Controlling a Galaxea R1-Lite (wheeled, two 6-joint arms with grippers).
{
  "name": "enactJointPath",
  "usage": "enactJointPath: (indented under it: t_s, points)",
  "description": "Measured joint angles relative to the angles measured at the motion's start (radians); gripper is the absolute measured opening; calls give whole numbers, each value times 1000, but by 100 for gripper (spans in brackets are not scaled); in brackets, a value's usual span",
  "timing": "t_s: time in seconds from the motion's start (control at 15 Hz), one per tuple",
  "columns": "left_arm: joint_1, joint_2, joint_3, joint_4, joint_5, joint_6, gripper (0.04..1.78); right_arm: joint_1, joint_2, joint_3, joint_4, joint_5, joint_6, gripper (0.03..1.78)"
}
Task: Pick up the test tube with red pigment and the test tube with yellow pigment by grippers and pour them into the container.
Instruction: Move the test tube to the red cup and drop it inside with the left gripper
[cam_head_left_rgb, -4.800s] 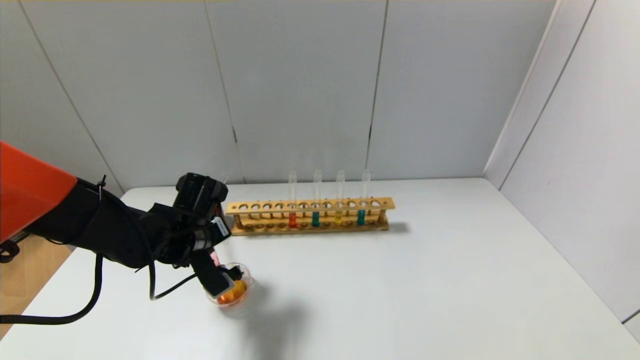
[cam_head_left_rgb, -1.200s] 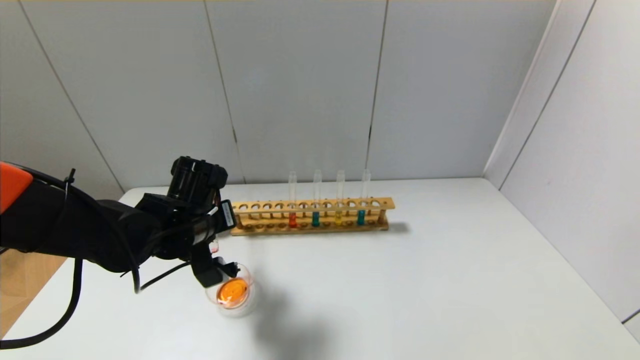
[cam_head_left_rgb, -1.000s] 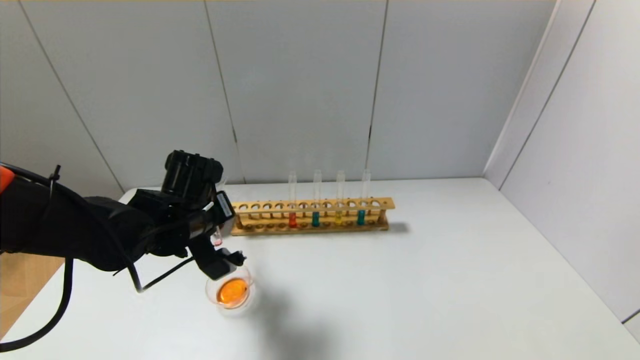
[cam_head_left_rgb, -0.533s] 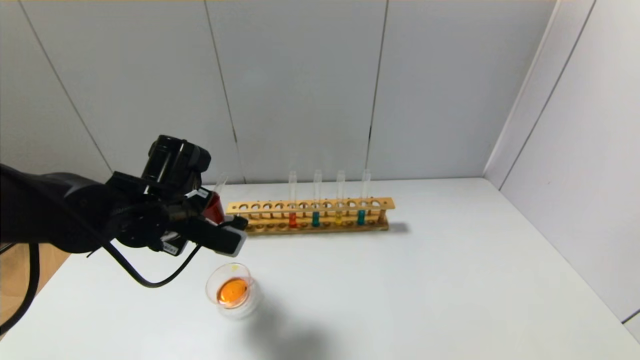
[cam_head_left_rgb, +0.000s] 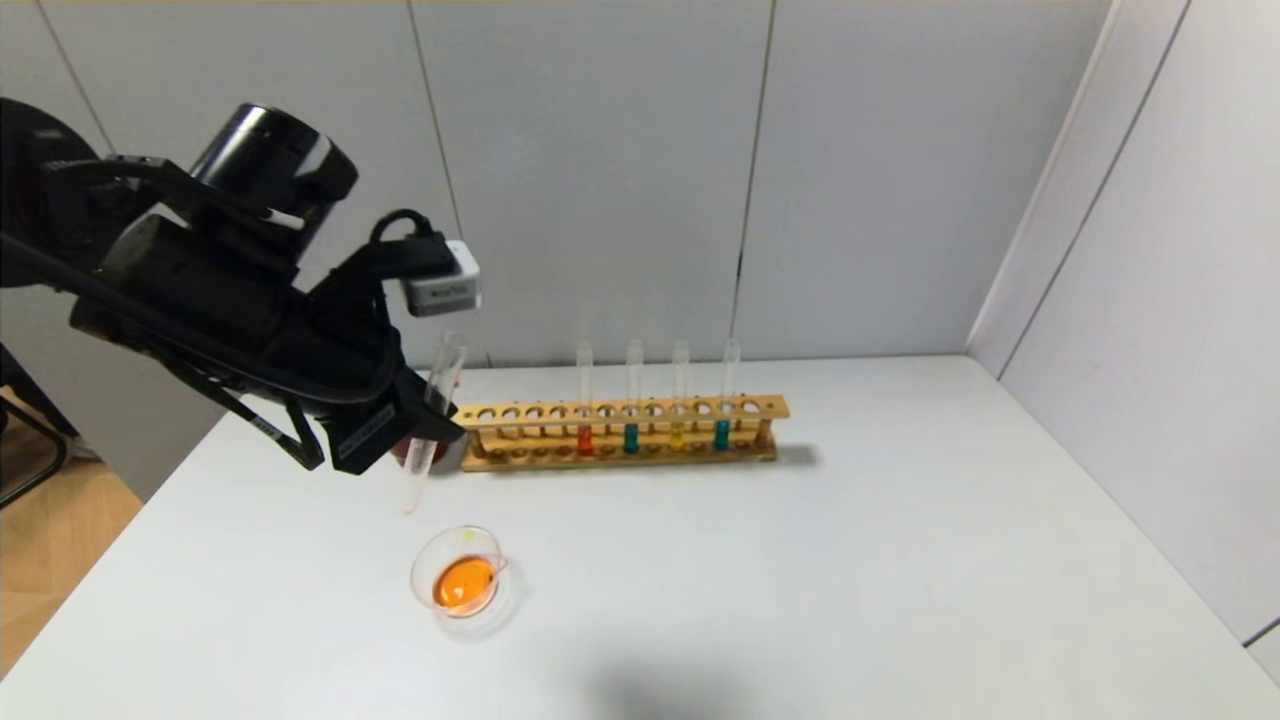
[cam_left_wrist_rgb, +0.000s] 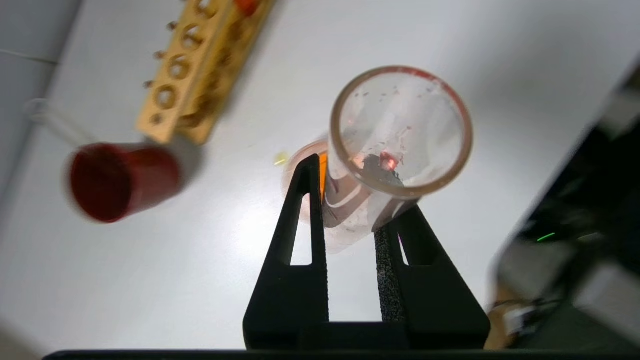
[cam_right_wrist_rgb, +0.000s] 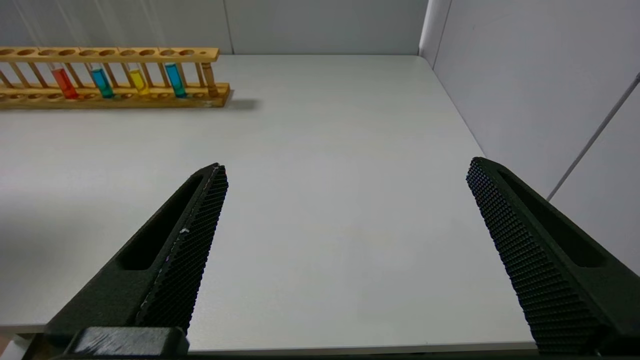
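Left gripper (cam_head_left_rgb: 425, 425), left of centre in the head view, clenches an emptied test tube (cam_head_left_rgb: 430, 420): long axis steeply tilted, mouth upper right, round end lower left, above the container (cam_head_left_rgb: 462, 583) of orange liquid. Right gripper (cam_right_wrist_rgb: 345, 260): jaws released, empty.
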Motion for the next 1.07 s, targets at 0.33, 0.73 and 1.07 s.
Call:
enactJointPath:
  t_s: [0.33,0.73,1.07]
  points:
    - [145,-114,314,-334,-133,-119,32,0,0,0,0,0,0,175]
    - [248,-127,444,-736,-148,-399,32,0,0,0,0,0,0,175]
    - [313,-48,448,-883,-129,-433,32,0,0,0,0,0,0,175]
